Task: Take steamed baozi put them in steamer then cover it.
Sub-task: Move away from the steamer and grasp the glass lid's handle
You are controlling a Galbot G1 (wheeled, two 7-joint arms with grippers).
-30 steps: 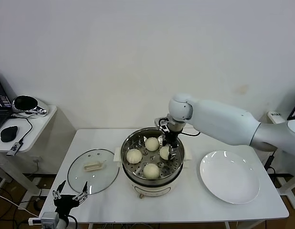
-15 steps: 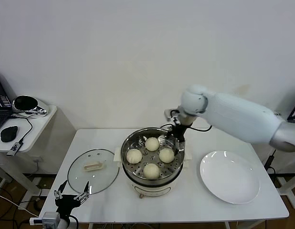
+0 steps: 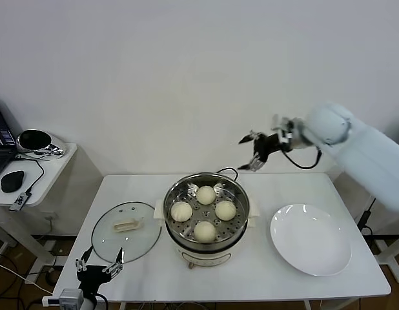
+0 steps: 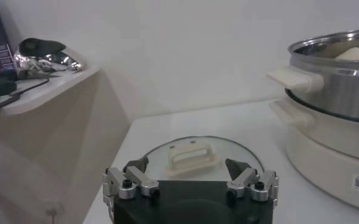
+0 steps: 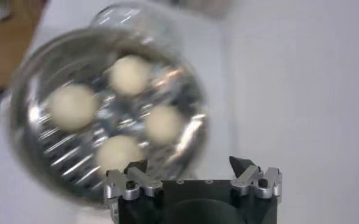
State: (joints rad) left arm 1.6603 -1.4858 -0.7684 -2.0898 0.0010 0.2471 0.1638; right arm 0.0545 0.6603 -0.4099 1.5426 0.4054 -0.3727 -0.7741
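The steel steamer [image 3: 241, 199] stands mid-table with four cream-white baozi [image 3: 205, 194] on its perforated tray; they also show in the right wrist view [image 5: 128, 74]. My right gripper [image 3: 253, 154] is open and empty, raised above and behind the steamer's right side. The glass cover [image 3: 126, 230] with its cream handle lies flat on the table left of the steamer, and it shows in the left wrist view [image 4: 191, 156]. My left gripper [image 3: 99, 266] is open and empty, low at the table's front left edge, just short of the cover.
A flat white plate [image 3: 310, 239] lies on the table right of the steamer. A side table [image 3: 38, 169] with a dark mouse and a shiny object stands to the left. A black cord runs behind the steamer.
My right gripper let go of the fourth baozi in the steamer, then rose and pulled back to the right, away from the pot. The left gripper stayed put.
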